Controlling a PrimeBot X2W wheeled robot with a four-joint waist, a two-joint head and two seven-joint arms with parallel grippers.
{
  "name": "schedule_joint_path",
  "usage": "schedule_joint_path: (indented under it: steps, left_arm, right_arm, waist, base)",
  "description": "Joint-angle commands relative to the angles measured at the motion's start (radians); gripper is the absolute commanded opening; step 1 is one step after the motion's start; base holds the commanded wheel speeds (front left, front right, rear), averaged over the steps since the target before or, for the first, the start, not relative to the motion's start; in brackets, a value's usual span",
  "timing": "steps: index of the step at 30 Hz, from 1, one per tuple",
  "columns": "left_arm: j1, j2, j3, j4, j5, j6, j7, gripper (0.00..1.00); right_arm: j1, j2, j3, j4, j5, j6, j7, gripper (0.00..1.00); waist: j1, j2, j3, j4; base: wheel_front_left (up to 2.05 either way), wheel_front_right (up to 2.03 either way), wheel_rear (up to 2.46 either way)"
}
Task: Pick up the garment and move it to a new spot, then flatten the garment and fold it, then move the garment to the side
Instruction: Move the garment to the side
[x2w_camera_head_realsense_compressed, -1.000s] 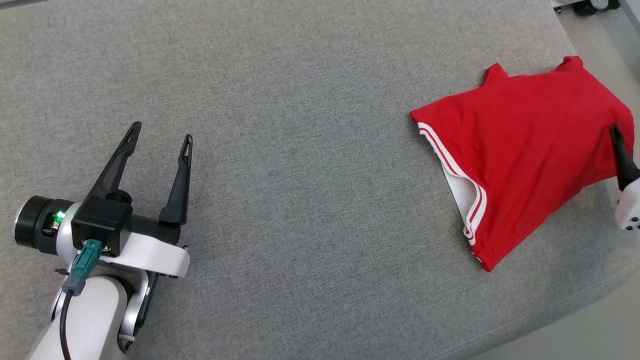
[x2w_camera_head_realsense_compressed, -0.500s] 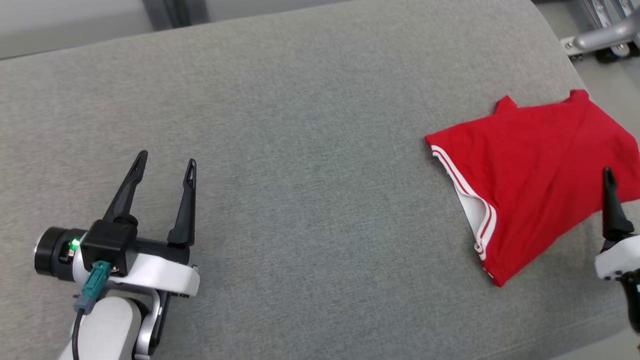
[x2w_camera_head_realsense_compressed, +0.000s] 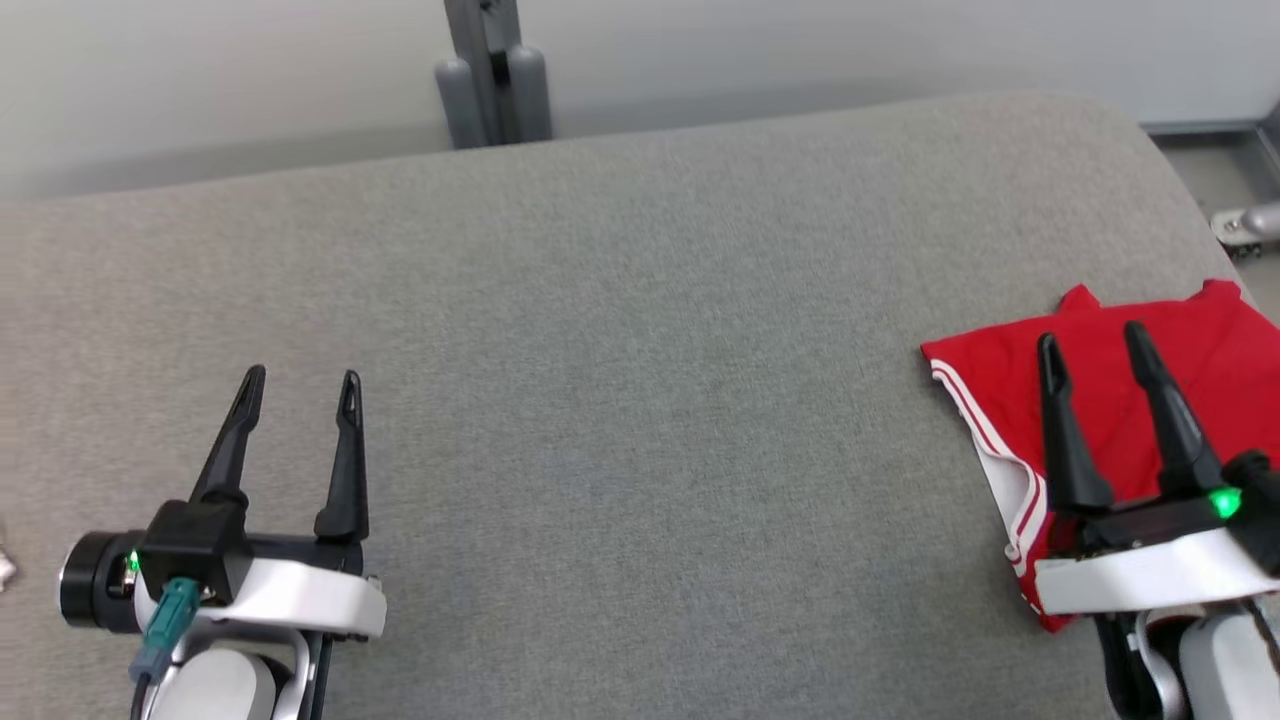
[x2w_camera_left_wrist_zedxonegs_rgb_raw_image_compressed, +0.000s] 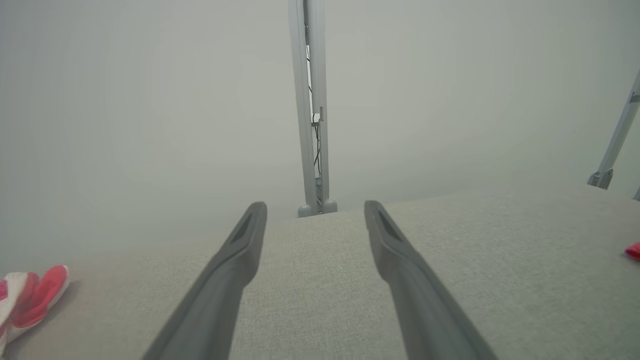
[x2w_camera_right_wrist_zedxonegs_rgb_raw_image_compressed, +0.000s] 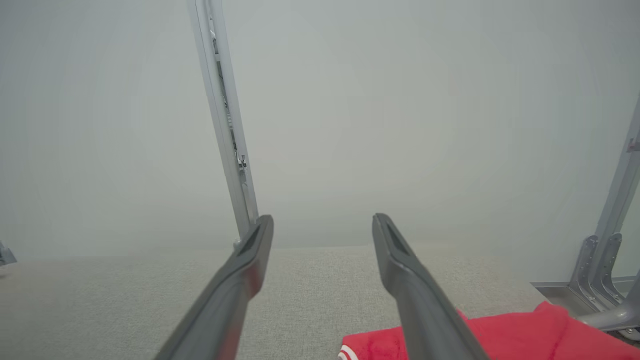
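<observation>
Folded red garment (x2w_camera_head_realsense_compressed: 1005, 380) with white-striped trim lies on the grey fabric surface (x2w_camera_head_realsense_compressed: 640, 350) at about 3 o'clock in the head view, close to the surface's right edge. Right gripper (x2w_camera_head_realsense_compressed: 1090, 338) is at 4 o'clock over the garment, fingers spread wide with nothing between them; can't tell if they touch the cloth. Left gripper (x2w_camera_head_realsense_compressed: 302, 376) is at 8 o'clock over bare fabric, well apart from the garment, fingers equally wide and empty. Grey post (x2w_camera_head_realsense_compressed: 490, 70) stands behind the surface at 12 o'clock. Left wrist view has a red and white thing (x2w_camera_left_wrist_zedxonegs_rgb_raw_image_compressed: 35, 295) at 8 o'clock, can't tell what.
</observation>
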Motion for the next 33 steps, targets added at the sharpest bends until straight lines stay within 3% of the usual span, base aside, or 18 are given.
schedule_joint_path:
  steps: [1, 11, 33]
  left_arm:
    - [0.015, -0.001, 0.008, -0.006, -0.006, 0.005, -0.007, 1.00]
    - [0.135, -0.007, 0.024, -0.038, -0.021, 0.020, -0.012, 1.00]
    - [0.198, 0.022, 0.000, -0.040, -0.013, 0.042, 0.033, 1.00]
  right_arm:
    - [0.017, 0.005, -0.001, -0.009, -0.005, 0.000, 0.006, 1.00]
    - [0.113, 0.039, 0.013, 0.014, -0.050, 0.000, 0.048, 1.00]
    - [0.203, 0.065, -0.067, -0.021, -0.111, 0.000, 0.098, 1.00]
  waist:
    - [0.0000, -0.0001, -0.046, 0.033]
    - [0.0000, -0.0001, -0.176, 0.075]
    - [0.0000, -0.0001, -0.222, 0.072]
  base:
    - [0.00, 0.00, 0.00]
    - [0.00, 0.00, 0.00]
    - [0.00, 0.00, 0.00]
